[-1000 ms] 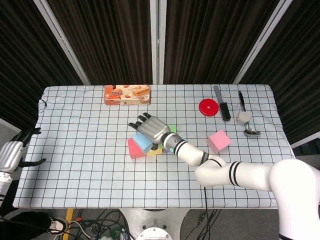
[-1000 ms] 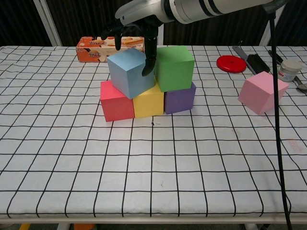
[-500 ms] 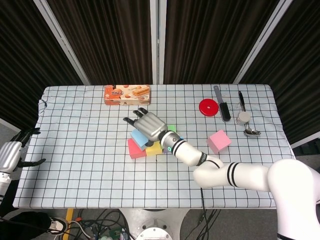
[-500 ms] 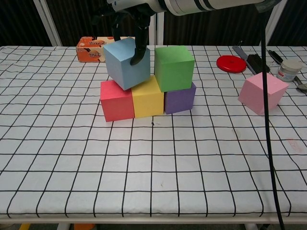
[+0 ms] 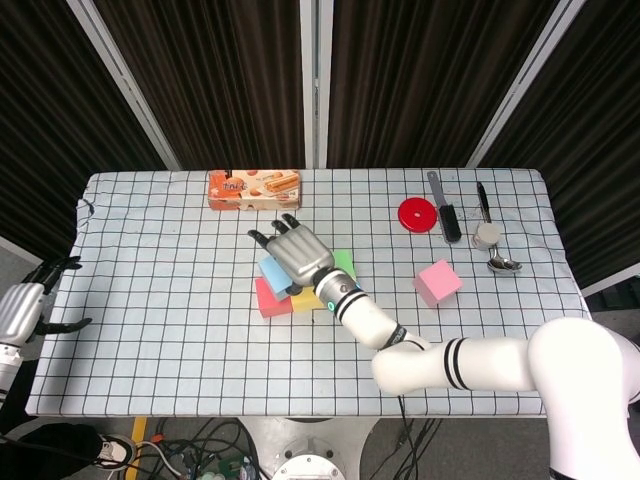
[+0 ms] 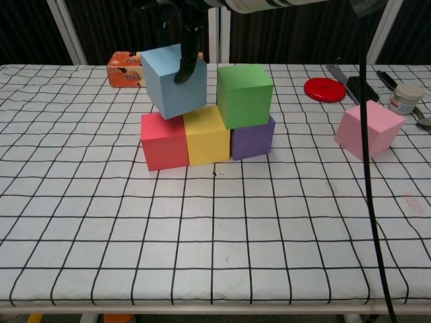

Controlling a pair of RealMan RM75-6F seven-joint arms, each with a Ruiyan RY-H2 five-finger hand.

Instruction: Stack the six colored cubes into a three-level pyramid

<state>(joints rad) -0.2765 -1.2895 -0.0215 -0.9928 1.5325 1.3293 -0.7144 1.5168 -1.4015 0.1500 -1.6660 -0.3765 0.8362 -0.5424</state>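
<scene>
A: From the head camera, the right robot hand [image 5: 297, 253] grips the light blue foam cube [image 5: 272, 270] mid-worktop; the left robot hand [image 5: 22, 310] hangs open off the left edge.

B: Chest camera: it's tilted above the red cube [image 6: 163, 140] and yellow cube [image 6: 208, 135], beside the green cube [image 6: 244, 95].

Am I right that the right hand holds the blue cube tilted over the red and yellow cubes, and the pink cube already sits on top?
Not quite: the pink cube sits on the table, right of the stack, as the chest view shows. The rest holds.
</scene>
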